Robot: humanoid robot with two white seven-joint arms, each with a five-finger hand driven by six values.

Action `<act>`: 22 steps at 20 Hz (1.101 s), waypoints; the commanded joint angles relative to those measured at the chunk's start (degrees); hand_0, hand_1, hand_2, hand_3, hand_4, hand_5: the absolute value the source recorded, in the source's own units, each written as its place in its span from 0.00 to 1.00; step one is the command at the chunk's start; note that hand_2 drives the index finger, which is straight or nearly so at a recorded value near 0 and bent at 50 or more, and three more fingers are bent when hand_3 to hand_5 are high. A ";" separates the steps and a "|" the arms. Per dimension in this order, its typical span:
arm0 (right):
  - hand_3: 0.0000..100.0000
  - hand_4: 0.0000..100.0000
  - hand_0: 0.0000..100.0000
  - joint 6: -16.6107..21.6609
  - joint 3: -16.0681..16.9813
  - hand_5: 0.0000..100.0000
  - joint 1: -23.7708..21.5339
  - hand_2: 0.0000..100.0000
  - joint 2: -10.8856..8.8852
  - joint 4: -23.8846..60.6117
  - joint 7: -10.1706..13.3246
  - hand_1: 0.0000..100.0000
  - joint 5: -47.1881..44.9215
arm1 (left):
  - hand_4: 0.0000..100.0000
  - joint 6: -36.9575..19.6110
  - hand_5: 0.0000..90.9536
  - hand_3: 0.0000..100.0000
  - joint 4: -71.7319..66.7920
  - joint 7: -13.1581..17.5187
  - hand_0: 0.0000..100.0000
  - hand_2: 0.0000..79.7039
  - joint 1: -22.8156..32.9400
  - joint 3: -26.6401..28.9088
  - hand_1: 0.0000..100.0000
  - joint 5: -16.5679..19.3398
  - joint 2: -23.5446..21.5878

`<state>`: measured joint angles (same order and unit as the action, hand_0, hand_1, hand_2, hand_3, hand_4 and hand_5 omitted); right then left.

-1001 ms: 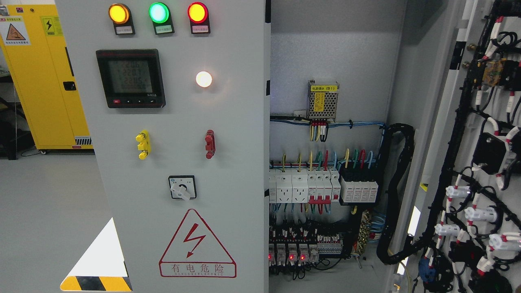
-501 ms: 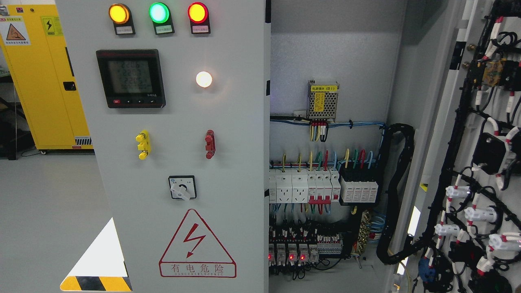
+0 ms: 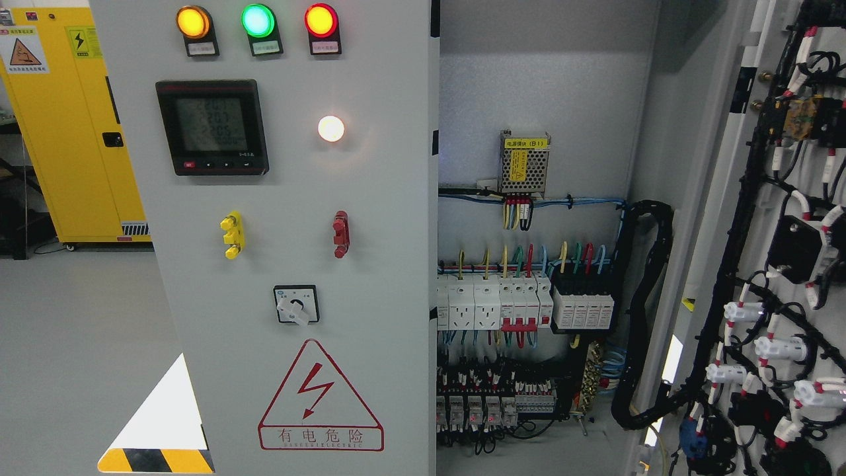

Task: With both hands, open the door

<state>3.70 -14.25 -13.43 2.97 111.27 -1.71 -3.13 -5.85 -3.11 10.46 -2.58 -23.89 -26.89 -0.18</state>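
nothing of substance has shifted over the last second: both doors stand as before, and only the meter's digits and the small red lamps at the bottom centre differ, now dimmer. neither robot hand appears in the frame, so whether they are released, clenched or grasping cannot be told. judged from this, the opening is still under way, the right door (image 3: 780, 198) swung wide at the right edge, its wired inner face showing, and the cabinet interior (image 3: 535, 99) exposed at centre. the left door (image 3: 370, 317) fills the left half, seemingly closed.

count on the left door: three indicator lamps (image 3: 258, 21) in the upper left, one white lamp (image 3: 331, 129), one meter (image 3: 212, 127), one yellow handle (image 3: 232, 235), one red handle (image 3: 340, 234), one rotary switch (image 3: 296, 305), one warning triangle (image 3: 320, 396). one yellow cabinet (image 3: 73, 132) stands at far left
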 commanded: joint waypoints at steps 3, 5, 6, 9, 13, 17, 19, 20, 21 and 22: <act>0.00 0.00 0.00 -0.54 -3.41 0.00 8.67 0.04 3.71 6.77 0.12 0.50 0.58 | 0.00 0.14 0.00 0.00 -0.05 0.00 0.12 0.00 0.03 0.07 0.56 0.00 -0.88; 0.00 0.00 0.00 -0.63 -3.59 0.00 9.12 0.04 3.71 6.76 0.12 0.50 0.58 | 0.00 0.14 0.00 0.00 0.03 0.00 0.12 0.00 -0.06 0.07 0.56 0.00 -0.70; 0.00 0.00 0.00 -0.63 -3.59 0.00 9.47 0.04 3.71 6.68 0.12 0.50 0.58 | 0.00 0.14 0.00 0.00 0.03 0.00 0.12 0.00 -0.15 0.07 0.56 0.00 -0.62; 0.00 0.00 0.00 -1.85 -3.32 0.00 12.10 0.04 4.32 6.06 0.12 0.50 0.67 | 0.00 0.14 0.00 0.00 0.03 0.00 0.12 0.00 -0.06 0.16 0.56 -0.18 -0.35; 0.00 0.00 0.00 -6.50 -2.89 0.00 16.49 0.04 4.32 4.57 0.12 0.50 0.76 | 0.00 0.14 0.00 0.00 0.12 0.00 0.12 0.00 -0.15 0.07 0.56 -0.09 -0.26; 0.00 0.00 0.00 -6.78 -2.88 0.00 20.19 0.04 4.32 1.85 0.12 0.50 4.08 | 0.00 0.14 0.00 0.00 0.12 0.00 0.12 0.00 -0.15 0.07 0.56 -0.09 -0.26; 0.00 0.00 0.00 -6.87 -2.62 0.00 22.21 0.04 4.41 0.09 0.12 0.50 5.50 | 0.00 0.22 0.00 0.00 0.12 0.00 0.12 0.00 -0.15 0.07 0.56 -0.09 -0.26; 0.00 0.00 0.00 -6.87 -2.53 0.00 23.00 0.04 4.41 -0.70 0.12 0.50 5.50 | 0.00 0.22 0.00 0.00 0.03 0.00 0.12 0.00 -0.15 0.07 0.56 -0.09 -0.26; 0.00 0.00 0.00 -6.87 -2.18 0.00 23.88 0.04 4.76 -1.75 0.12 0.50 5.59 | 0.00 0.22 0.00 0.00 0.03 0.00 0.12 0.00 -0.15 0.07 0.56 -0.09 -0.26; 0.00 0.00 0.00 -6.87 -2.18 0.00 24.84 0.04 4.85 -2.63 0.12 0.50 5.68 | 0.00 0.31 0.00 0.00 0.03 0.09 0.12 0.00 -0.15 0.07 0.56 -0.09 -0.26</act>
<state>-3.05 -16.74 6.22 6.72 113.47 -1.62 0.64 -5.65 -3.05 10.48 -2.71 -23.82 -26.98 -0.02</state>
